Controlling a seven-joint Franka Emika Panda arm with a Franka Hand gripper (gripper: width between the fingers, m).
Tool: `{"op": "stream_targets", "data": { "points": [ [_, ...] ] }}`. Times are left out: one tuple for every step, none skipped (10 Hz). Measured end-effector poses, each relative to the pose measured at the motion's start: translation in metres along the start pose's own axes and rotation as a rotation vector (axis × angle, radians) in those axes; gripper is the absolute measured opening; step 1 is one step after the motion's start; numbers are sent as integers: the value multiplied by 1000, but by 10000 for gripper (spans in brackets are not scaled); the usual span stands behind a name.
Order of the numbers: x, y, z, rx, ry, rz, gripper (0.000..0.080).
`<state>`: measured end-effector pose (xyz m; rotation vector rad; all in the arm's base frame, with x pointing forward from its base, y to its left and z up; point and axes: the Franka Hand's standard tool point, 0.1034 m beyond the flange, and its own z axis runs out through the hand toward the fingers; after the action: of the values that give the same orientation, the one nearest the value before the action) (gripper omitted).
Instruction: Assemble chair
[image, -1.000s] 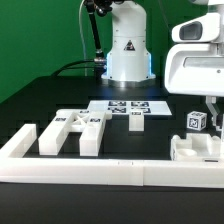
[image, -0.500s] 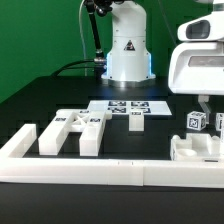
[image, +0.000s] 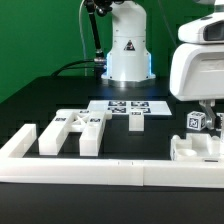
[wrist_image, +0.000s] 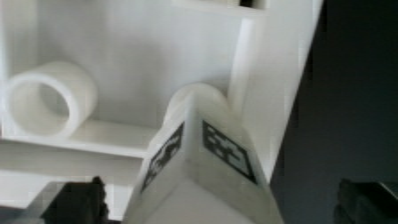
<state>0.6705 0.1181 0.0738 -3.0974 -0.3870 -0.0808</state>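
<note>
The tool (wrist_image: 222, 198), jaws apart, straddled the white tagged cube-ended plastic piece (wrist_image: 210, 140), so centring on it and lowering straight before closing looked soundest.

Exterior view bright, even, sharp; wrist view blurred (too close), white chair part (wrist_image: 107, 40) washed out.

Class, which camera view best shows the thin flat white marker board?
The exterior view: the marker board lies in plain sight on the black table, tags visible. The wrist view shows none of it, only blurred white plastic parts.
</note>
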Motion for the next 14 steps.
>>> {"op": "stream_targets", "data": {
  "points": [
    [1,0,-1,-12,1,-133,649],
    [1,0,-1,-18,3,-220,649],
    [1,-1,-1,-22,2,-284,649],
    [2,0,-1,-32,3,-388,649],
    [2,2,-1,-33,1,-490,649],
    [2,3,-1,-33,0,-520,649],
    [2,5,-1,-38,-3,-614,649],
    [2,5,-1,-38,-4,-616,562],
    [1,5,-1,-37,-4,-614,425],
    [1,5,0,-37,-5,-614,425],
    [1,5,0,-37,-5,-608,289],
    [1,5,0,-37,-5,-584,289],
    [1,6,0,-36,-4,-567,289],
    [1,6,0,-32,-1,-436,289]
  ]
}}
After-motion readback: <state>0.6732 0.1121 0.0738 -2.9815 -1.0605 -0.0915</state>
